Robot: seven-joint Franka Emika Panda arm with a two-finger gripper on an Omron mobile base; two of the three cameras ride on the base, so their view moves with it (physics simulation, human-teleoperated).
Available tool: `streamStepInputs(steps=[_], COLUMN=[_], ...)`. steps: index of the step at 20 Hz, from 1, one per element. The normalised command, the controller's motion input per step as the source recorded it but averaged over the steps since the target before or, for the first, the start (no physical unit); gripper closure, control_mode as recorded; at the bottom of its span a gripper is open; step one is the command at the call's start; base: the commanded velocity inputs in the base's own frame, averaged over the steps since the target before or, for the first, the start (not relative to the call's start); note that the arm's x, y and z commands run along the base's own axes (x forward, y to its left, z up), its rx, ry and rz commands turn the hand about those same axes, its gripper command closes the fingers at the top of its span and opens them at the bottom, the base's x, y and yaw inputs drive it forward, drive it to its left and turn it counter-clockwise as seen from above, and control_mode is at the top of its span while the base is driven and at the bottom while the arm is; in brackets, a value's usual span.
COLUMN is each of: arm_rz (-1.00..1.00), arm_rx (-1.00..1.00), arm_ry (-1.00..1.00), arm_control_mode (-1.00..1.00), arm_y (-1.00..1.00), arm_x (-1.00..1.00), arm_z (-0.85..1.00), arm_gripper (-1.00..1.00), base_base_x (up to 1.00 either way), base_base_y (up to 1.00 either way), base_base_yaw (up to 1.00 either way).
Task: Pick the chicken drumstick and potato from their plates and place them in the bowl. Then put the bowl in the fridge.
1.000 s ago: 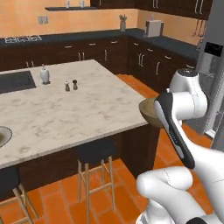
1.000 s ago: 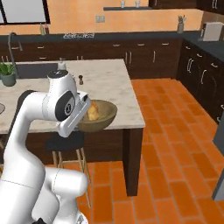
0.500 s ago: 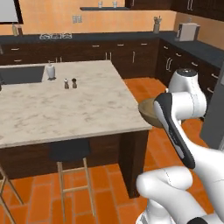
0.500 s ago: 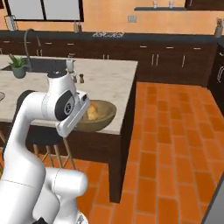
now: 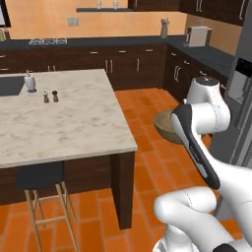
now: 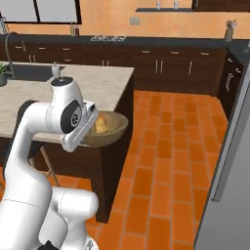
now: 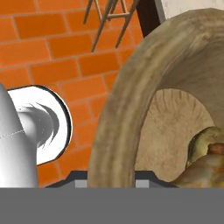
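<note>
Bowl (image 6: 111,131) rim clamped in pincer (image 7: 111,181), held w/ food above floor.

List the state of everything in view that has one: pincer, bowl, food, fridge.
pincer: shut on the bowl's rim.
bowl: held in the air above the floor, off the counter, roughly level.
drumstick: inside the bowl.
potato: inside the bowl.
fridge: door open.

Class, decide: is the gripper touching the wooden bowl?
Touching. In the hand view the bowl's thick rim runs straight down between the gripper's fingertips.
</note>
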Motion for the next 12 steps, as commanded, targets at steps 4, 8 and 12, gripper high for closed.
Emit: streamStepInputs(steps=[4, 8, 12], arm_rz=[0.0, 0.0, 0.0], arm_rx=[0.0, 0.0, 0.0], arm_ry=[0.0, 0.0, 0.0], arm_control_mode=[1.0, 1.0, 1.0], arm_y=[0.0, 0.0, 0.0], arm_x=[0.0, 0.0, 0.0], arm_z=[0.0, 0.0, 0.0], arm_gripper=[1.0, 1.0, 1.0], base_base_x=[0.44, 0.58, 0.65], base_base_y=[-0.71, -0.61, -0.25], base_base_yaw=[-0.01, 0.0, -0.01])
